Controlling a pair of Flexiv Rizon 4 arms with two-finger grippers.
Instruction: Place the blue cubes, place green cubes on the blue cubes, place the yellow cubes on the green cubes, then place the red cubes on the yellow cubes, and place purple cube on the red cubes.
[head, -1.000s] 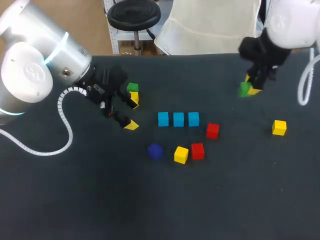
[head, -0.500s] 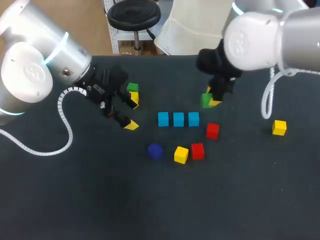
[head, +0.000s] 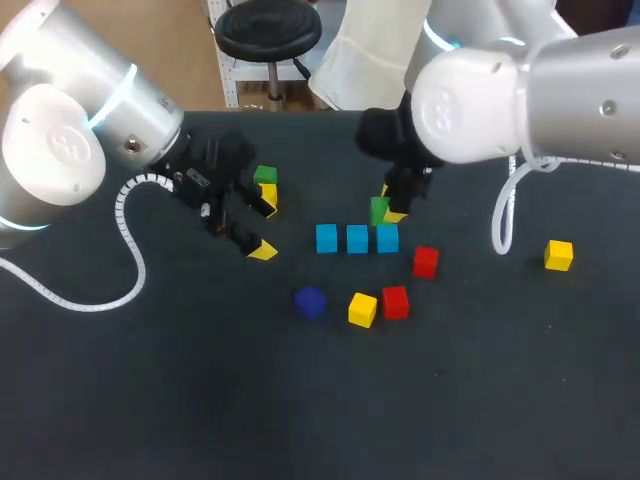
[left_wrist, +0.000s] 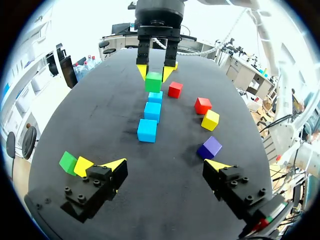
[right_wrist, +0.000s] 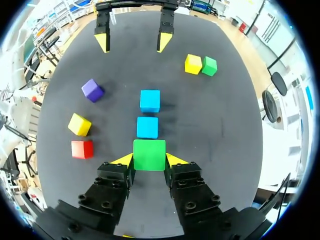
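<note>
Dark matte tabletop (head: 150, 400). Three blue cubes (head: 357, 238) in a row at mid-tabletop. Right claw (right_wrist: 149, 161) clamped on green cube (right_wrist: 149, 154), held over row's end cube; contact between them unclear. Left claw (left_wrist: 166, 167) spread wide, holding nothing. Second green cube (left_wrist: 68, 162) and yellow cube (left_wrist: 82, 166) just beside one of its fingers. Purple cube (head: 310, 301), red cubes (head: 426, 261) and another yellow cube (head: 362, 309) near row. Last yellow cube (head: 559, 255) well apart.

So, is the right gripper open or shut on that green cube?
Shut on it. In the right wrist view the right gripper has both yellow fingertips against opposite sides of the green cube.
</note>
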